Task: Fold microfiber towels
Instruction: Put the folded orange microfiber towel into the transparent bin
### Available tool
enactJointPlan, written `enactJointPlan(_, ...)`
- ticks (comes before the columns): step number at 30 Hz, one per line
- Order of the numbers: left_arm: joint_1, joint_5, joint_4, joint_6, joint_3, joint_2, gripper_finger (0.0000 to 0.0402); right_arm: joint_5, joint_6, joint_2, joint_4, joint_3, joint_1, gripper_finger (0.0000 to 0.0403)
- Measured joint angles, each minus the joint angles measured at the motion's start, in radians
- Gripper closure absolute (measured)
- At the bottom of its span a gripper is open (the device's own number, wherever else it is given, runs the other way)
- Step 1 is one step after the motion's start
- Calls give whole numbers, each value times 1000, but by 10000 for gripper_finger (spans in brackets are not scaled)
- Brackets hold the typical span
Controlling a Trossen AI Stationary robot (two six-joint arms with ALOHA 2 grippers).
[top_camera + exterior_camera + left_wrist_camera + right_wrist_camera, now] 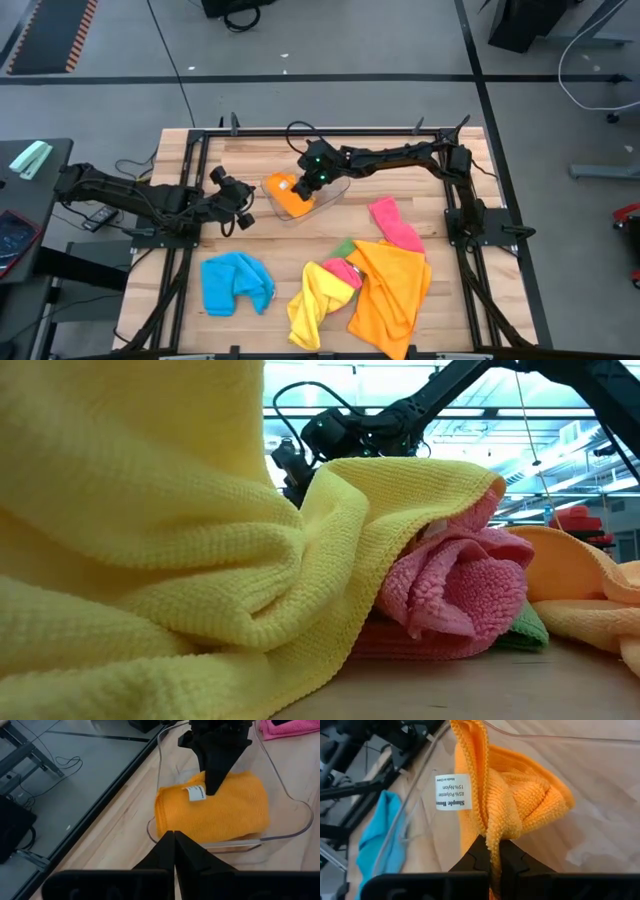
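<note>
A folded orange microfiber towel (220,812) with a white label (196,793) lies in a clear plastic tub (282,790) at the table's far middle. My right gripper (214,787) reaches in from the right and is shut on this towel. My left gripper (174,845) hovers shut just left of the tub (335,190), touching nothing. Nearer the front edge lie a blue towel (237,283), a yellow one (315,305), a large orange one (390,290), pink ones (395,225) and a green one (345,247). My right gripper pinches a hemmed edge of the folded orange towel (492,834) between its two fingers, close to the label (453,792). The fingers come from above, slanting down from the table's right. The towel's bulk rests on the tub's floor.
In the low view the yellow towel (150,540) fills the foreground, with pink (460,590), green (525,630) and orange (590,590) cloth beside it. Bare wood lies between the tub and the heap. The black frame rails (190,190) border the table.
</note>
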Motion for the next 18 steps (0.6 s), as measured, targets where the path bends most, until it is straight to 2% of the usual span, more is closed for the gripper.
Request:
enactJointPlan(9,0,0,-2,-14,0,0,373,11,135,0,24,0,13,390)
enactJointPlan(18,0,0,-5,-14,0,0,389,52,208,50,44,-2,28,390)
